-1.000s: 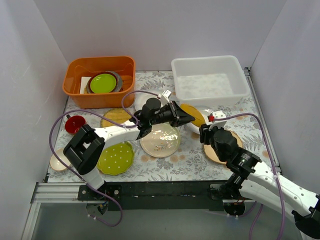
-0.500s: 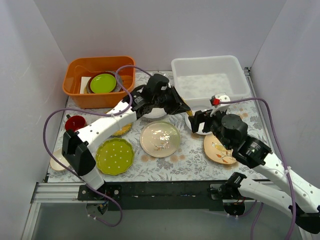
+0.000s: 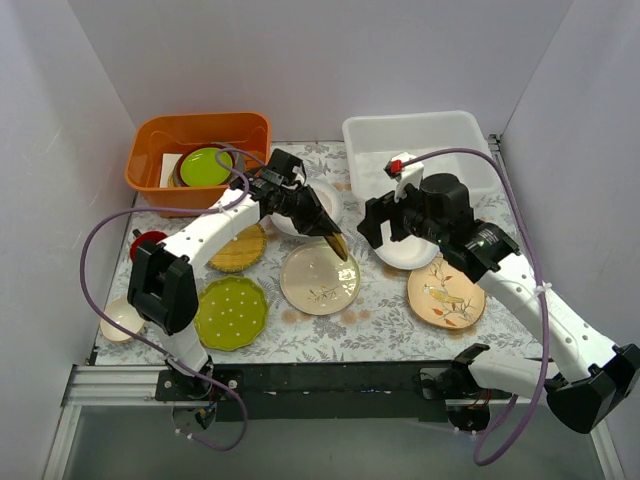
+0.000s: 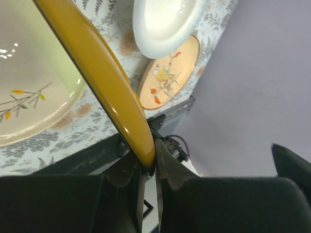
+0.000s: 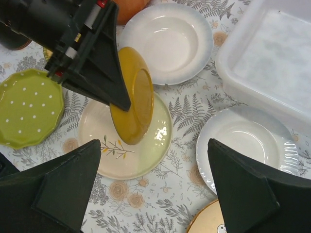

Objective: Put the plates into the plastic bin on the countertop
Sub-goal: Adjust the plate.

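My left gripper (image 3: 328, 232) is shut on the rim of the mustard yellow plate (image 3: 338, 243) and holds it on edge above the cream floral plate (image 3: 320, 281). The left wrist view shows the rim pinched between the fingers (image 4: 149, 164). My right gripper (image 3: 385, 225) is open and empty above a white plate (image 3: 412, 252), just in front of the plastic bin (image 3: 420, 160). The right wrist view shows the mustard plate (image 5: 133, 104), the floral plate (image 5: 141, 158), both white plates (image 5: 167, 41) (image 5: 243, 145) and the bin (image 5: 272, 53).
The other white plate (image 3: 305, 212) lies half under the left arm. A lime dotted plate (image 3: 230, 313), a woven plate (image 3: 235, 250), a bird-print plate (image 3: 445, 297) and a pale plate (image 3: 118, 320) lie on the countertop (image 3: 380, 310). A red mug (image 3: 150, 245) and an orange tub (image 3: 198, 160) stand at the left.
My left gripper kept hold of the mustard plate and carried it left, tipping it on edge over the floral plate. My right arm rose and moved back toward the bin.
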`<state>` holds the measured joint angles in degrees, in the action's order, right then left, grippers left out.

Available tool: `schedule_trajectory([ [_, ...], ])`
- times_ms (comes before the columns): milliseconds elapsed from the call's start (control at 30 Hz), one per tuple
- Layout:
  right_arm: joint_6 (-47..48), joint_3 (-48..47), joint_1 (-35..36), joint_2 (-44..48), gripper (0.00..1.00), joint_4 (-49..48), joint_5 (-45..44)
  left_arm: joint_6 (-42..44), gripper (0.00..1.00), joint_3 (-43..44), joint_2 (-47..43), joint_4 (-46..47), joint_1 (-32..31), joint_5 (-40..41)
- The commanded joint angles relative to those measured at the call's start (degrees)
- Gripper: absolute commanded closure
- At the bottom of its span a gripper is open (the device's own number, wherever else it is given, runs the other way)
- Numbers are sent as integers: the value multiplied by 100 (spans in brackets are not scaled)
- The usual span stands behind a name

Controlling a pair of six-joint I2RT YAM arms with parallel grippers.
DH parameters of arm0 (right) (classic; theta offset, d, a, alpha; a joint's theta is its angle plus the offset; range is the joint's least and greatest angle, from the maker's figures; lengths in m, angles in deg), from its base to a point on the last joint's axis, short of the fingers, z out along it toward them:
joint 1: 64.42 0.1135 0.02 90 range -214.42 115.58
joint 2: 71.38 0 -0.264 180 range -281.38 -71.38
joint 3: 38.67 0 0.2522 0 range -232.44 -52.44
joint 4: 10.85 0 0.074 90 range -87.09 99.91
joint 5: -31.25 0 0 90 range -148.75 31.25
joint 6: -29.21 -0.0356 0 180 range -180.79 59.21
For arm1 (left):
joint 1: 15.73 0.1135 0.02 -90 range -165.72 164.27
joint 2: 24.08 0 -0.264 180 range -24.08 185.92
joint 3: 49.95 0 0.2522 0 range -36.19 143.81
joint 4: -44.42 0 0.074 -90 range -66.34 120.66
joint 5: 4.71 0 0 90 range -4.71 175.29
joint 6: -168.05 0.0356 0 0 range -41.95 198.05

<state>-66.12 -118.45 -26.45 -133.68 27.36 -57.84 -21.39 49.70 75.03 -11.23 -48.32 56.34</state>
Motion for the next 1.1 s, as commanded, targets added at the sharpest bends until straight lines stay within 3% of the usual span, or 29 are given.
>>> schedule_trajectory([
  [0,224,-113,-247,-106,2,104,893,-635,100,-142,-269,759,236,-1549],
  [167,269,-96,-247,-221,2,25,1254,-1507,100,-546,-182,1804,438,-2290],
  [467,348,115,7,-282,2,-151,710,-3247,100,-608,-41,3509,465,-2879],
  [700,234,809,560,-160,7,-808,-694,-4302,100,-1187,-418,4548,404,-2678],
  [900,58,1223,1193,-124,10,-1188,-2582,-4409,100,-1390,-603,4593,377,-2581],
  [1067,49,1425,1379,-72,16,-1547,-3351,-4461,100,-1539,-647,4646,219,-2546],
])
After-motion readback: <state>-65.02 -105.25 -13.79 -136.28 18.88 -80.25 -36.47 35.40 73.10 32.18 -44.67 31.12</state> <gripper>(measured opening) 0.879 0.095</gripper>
